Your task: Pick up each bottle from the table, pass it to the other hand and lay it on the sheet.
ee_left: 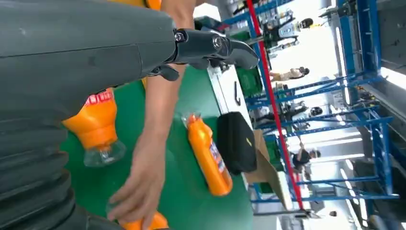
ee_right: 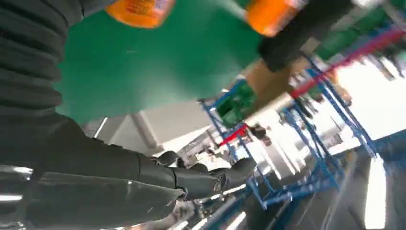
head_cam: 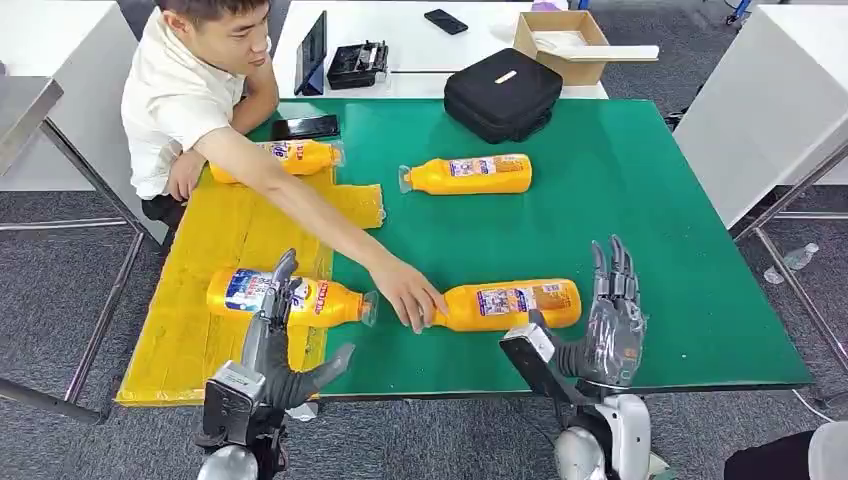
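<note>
1. The green worktop (head_cam: 640, 200) carries a yellow sheet (head_cam: 200, 330) on its left side.
2. Four orange bottles lie on their sides. The sheet bottle (head_cam: 285, 297) lies on the sheet with its clear cap just over the sheet's right edge. The back bottle (head_cam: 290, 157) lies at the sheet's far end, behind the person's arm.
3. The middle bottle (head_cam: 470, 174) lies on the bare green, well apart from both hands.
4. The near bottle (head_cam: 510, 304) lies on the green near the front edge; a person's hand (head_cam: 408, 293) grips its cap end.
5. The left hand (head_cam: 280, 350) hovers over the sheet bottle with fingers apart, holding nothing.
6. The right hand (head_cam: 610, 320) stands upright just right of the near bottle, fingers straight and spread, empty.
7. A black bag (head_cam: 502, 93), a phone (head_cam: 305, 127) and a cardboard box (head_cam: 565, 45) sit at the far side.
</note>
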You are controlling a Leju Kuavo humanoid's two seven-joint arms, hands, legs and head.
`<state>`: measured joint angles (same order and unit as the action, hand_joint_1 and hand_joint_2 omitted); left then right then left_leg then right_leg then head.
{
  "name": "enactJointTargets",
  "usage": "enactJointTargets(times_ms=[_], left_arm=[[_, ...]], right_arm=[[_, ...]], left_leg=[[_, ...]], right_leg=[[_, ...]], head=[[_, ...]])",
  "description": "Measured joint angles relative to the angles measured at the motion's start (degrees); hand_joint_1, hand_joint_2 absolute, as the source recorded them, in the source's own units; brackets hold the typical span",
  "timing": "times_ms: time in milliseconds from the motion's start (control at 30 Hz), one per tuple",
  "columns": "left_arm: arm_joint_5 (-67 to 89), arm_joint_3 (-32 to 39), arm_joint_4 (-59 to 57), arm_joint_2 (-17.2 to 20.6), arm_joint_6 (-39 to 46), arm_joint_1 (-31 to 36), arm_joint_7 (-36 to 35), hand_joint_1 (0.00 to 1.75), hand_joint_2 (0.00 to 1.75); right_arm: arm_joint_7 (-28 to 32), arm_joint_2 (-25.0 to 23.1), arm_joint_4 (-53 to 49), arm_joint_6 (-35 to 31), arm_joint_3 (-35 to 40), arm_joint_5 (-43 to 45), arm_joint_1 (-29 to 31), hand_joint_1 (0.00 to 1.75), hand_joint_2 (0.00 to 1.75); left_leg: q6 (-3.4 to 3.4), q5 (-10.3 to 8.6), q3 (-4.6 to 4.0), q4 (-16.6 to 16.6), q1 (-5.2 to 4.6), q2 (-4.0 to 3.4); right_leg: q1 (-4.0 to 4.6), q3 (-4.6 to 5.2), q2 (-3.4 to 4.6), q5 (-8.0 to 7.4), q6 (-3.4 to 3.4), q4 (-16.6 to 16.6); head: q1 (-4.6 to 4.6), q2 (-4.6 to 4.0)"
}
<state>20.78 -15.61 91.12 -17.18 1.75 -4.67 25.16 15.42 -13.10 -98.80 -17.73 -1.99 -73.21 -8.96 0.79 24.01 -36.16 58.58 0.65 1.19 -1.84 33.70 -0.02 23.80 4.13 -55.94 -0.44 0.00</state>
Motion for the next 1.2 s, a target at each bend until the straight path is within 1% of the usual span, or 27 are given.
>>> enactJointTargets(times_ms=[67,167,300,400,533,633,767,867,1000,1200], left_arm=[[1.63,-0.02,0.17,0.0,0.7,0.0,0.02,0.0,1.75],[3.79,-0.28,0.48,-0.02,1.49,0.1,-0.07,0.0,1.75],[4.09,-0.61,0.48,-0.02,1.66,0.18,-0.17,0.0,1.75],[4.33,-0.72,0.41,-0.02,2.19,0.25,-0.35,0.0,1.75],[4.33,-1.09,0.0,-0.02,2.63,0.68,-1.88,0.0,1.75],[2.47,-1.46,-0.72,-0.02,2.8,1.35,-4.51,0.0,1.75],[1.95,-2.29,-2.01,-0.02,3.46,2.26,-5.46,0.0,1.75],[2.48,-2.53,-2.38,-0.02,3.92,2.44,-5.46,0.0,1.75],[3.13,-2.78,-2.84,-0.02,4.33,2.77,-5.46,0.0,1.75],[3.31,-3.06,-3.28,0.0,4.48,2.96,-5.49,0.0,1.75]], right_arm=[[-1.36,1.08,2.27,0.55,-0.42,-1.67,-0.01,0.0,1.75],[-2.65,2.52,6.21,2.05,-1.27,-1.69,0.51,0.0,1.75],[-3.13,3.94,9.95,2.66,-2.3,-1.63,1.45,0.0,1.75],[-3.64,4.4,11.58,4.42,-2.69,-1.34,2.18,0.0,1.75],[-4.2,5.47,15.51,5.7,-3.26,-1.61,3.98,0.0,1.75],[-4.88,6.74,19.51,6.43,-3.74,-1.74,6.21,0.0,1.75],[-5.05,8.2,24.55,5.93,-3.94,-3.81,9.26,0.0,1.75],[-5.77,8.75,26.52,3.98,-3.63,-6.82,10.44,0.0,1.75],[-6.63,9.14,28.47,2.53,-2.54,-9.24,11.34,0.0,1.75],[-6.96,9.36,30.22,2.32,-1.51,-9.91,11.99,0.0,1.75]], left_leg=[[0.0,0.0,-0.01,0.0,-0.01,0.01],[0.0,0.0,-0.01,0.0,-0.01,0.0],[0.0,0.0,-0.01,0.0,0.0,-0.01],[0.0,0.0,0.0,0.0,0.01,-0.02],[0.0,0.0,-0.01,0.0,0.01,-0.02],[0.0,0.0,-0.01,0.01,-0.01,-0.04],[0.01,-0.01,-0.01,0.01,-0.01,-0.03],[0.01,-0.02,-0.01,0.01,-0.01,-0.03],[0.01,-0.01,-0.01,0.01,0.01,-0.03],[0.0,0.0,-0.04,0.01,0.01,-0.03]], right_leg=[[-0.01,0.01,0.0,0.0,0.0,0.0],[-0.01,0.01,0.0,-0.01,0.01,0.01],[0.01,0.03,0.01,-0.01,0.01,0.0],[0.01,0.05,0.02,-0.01,0.0,0.0],[0.01,0.04,0.02,-0.01,0.01,0.0],[0.0,0.05,0.04,-0.03,0.02,0.01],[-0.01,0.03,0.04,-0.04,0.02,0.0],[0.0,0.04,0.04,-0.04,0.02,0.0],[0.02,0.05,0.04,-0.03,0.01,-0.01],[0.01,0.07,0.04,-0.02,0.01,-0.01]], head=[[0.02,0.0],[0.0,0.0],[0.0,0.0],[0.0,0.0],[0.0,0.0],[0.0,0.0],[-0.02,0.0],[-0.02,0.0],[-0.02,0.0],[-0.02,0.0]])
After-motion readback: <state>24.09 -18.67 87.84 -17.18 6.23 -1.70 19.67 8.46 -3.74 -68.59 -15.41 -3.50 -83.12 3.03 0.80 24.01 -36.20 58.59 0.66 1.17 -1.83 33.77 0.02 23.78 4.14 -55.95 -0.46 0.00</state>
